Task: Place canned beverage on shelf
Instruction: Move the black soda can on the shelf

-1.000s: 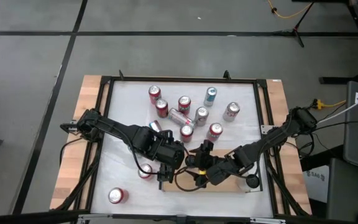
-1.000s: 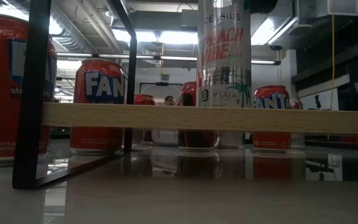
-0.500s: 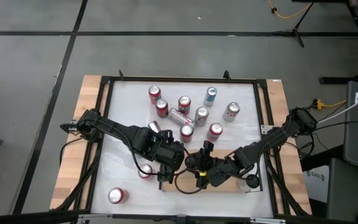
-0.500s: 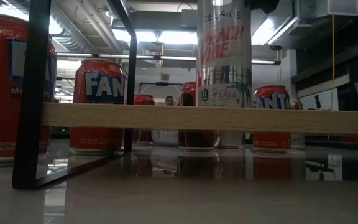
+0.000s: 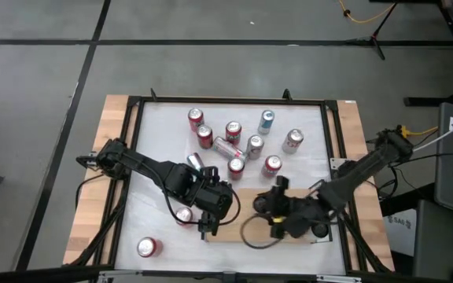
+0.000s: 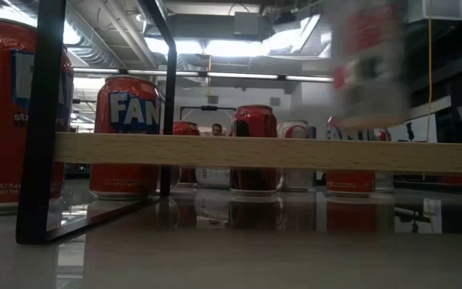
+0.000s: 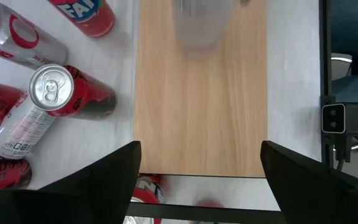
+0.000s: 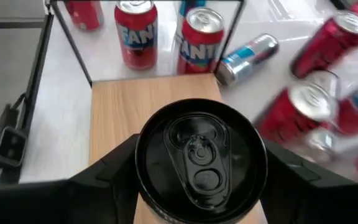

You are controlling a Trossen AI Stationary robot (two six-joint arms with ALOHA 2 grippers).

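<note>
The white table (image 5: 156, 134) is carrying the shelf (image 5: 246, 228), a flat light-brown wooden board lying near the table's front edge, with a black rail standing at its end in the low view. Both arms are reaching over this board. The left gripper (image 5: 209, 222) is hanging above the board's left end, fingers (image 7: 107, 180) standing well apart with nothing between them. The right gripper (image 5: 283, 222) is sitting over the board's right half, fingers clamped on a black-topped can (image 8: 199, 160), which the right wrist view shows upright between them, over the wood. In the low view this can is appearing as a blurred shape (image 6: 367, 64) above the board's edge; whether it is touching the board cannot be told.

Count in the high view: ten cans grouped on the table behind the shelf (image 5: 238, 141), eight upright and two lying on their sides (image 5: 228, 148). Two further red-and-silver cans are standing on the left: one just beside the left gripper (image 5: 184, 215), one near the front-left corner (image 5: 148, 248)
</note>
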